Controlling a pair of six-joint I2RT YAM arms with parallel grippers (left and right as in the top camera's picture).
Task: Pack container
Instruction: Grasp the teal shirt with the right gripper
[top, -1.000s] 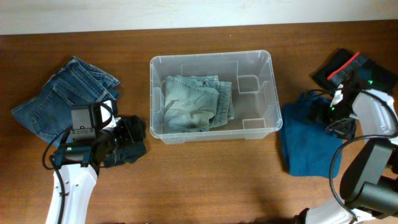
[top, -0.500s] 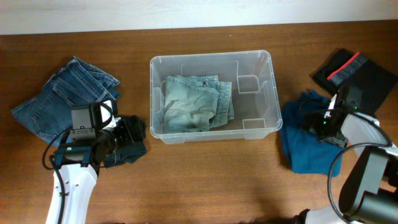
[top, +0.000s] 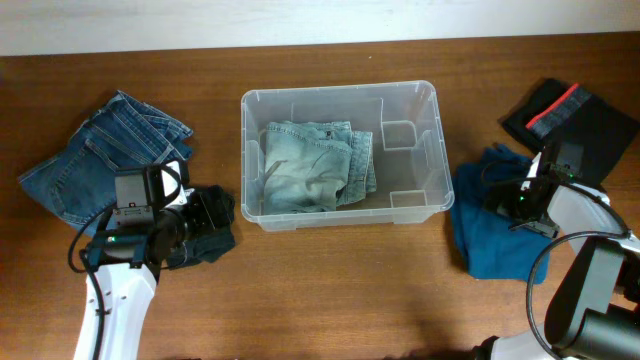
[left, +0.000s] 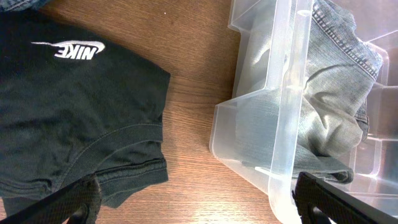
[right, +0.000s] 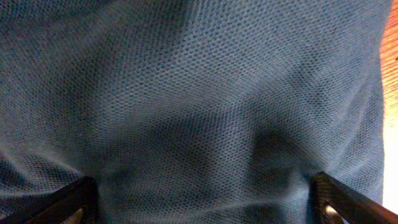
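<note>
Right of the container (top: 340, 97): right gripper (top: 506, 200) spread wide, close on blue cloth (top: 490, 245)
Risk: a thin pinch may let cloth unfold over rim
Beside black shirt (left: 74, 112): left gripper (left: 198, 200) wide, empty

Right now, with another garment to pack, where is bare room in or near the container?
Inside the container, the right end between the faded jeans and the wall. Also the table in front. Crowded: dark jeans and black shirt left, blue cloth right.

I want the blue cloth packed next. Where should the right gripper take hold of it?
Probably pinch a wrinkle near the middle of the blue cloth, coming straight down: it lies limp and flat, with the open right gripper above it.
</note>
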